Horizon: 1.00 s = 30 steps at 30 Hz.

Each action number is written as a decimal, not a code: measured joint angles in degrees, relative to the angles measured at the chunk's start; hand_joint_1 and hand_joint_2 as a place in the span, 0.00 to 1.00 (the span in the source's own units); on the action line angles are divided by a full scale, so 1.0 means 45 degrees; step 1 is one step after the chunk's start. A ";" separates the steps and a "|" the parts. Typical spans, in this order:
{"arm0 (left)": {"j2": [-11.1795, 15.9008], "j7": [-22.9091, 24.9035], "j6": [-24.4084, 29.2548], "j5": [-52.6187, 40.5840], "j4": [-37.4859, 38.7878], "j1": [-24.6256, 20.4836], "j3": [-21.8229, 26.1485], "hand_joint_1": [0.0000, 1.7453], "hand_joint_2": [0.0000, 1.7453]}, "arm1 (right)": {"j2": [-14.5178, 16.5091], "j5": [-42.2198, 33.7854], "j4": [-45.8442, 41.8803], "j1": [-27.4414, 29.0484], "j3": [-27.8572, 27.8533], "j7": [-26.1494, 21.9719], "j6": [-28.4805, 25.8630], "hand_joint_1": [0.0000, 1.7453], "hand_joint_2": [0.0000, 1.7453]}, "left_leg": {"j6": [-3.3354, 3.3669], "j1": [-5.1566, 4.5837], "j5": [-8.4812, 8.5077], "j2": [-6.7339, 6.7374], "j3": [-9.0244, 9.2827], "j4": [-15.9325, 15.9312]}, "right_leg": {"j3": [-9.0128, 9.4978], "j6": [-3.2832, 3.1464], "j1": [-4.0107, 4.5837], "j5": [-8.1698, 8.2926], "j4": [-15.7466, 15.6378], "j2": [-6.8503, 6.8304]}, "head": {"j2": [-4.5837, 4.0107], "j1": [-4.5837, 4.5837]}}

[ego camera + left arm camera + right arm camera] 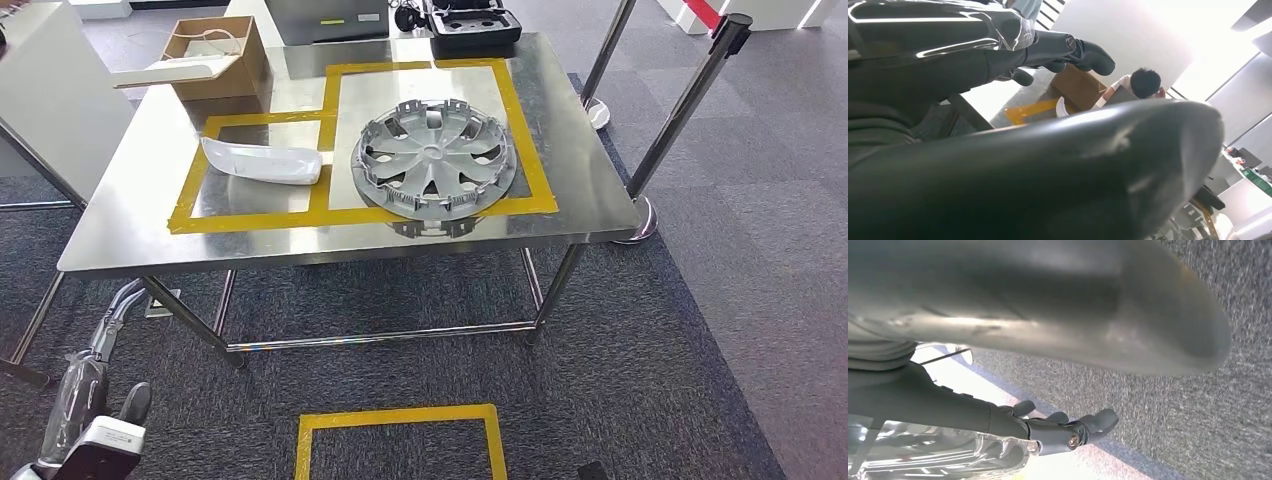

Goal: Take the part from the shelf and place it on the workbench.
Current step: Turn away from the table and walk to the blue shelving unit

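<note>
A silver wheel cover (pixel 433 157) lies flat inside the right yellow-taped rectangle on the steel workbench (pixel 130 215). A white curved part (pixel 262 162) lies in the left taped rectangle. My left hand (pixel 90 385) hangs low in front of the bench's left corner, wrapped in clear film. It holds nothing, and in the left wrist view the left hand (pixel 998 55) has its fingers (pixel 1088 54) stretched out apart from the thumb. In the right wrist view my right hand (pixel 1063 430) hangs over grey carpet, fingers loosely extended, with nothing in it.
A cardboard box (pixel 218 58) and a black case (pixel 472 25) stand at the bench's back. Two stanchion posts (pixel 680 110) rise at the right. A yellow taped square (pixel 398 440) marks the carpet near me. A person (pixel 1145 82) is beyond the box.
</note>
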 joint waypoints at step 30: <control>-0.0089 0.0442 0.0267 -0.0335 -0.1004 0.0967 -0.0358 0.00 0.00 | -0.0033 0.0051 0.0038 -0.0067 -0.0050 -0.0106 0.0230 0.00 0.00 | -0.0196 0.0113 0.0044 -0.0020 0.0232 -0.0009 | 0.0040 -0.0005 0.0018 0.0140 -0.0175 -0.0082 | 0.0001 -0.0050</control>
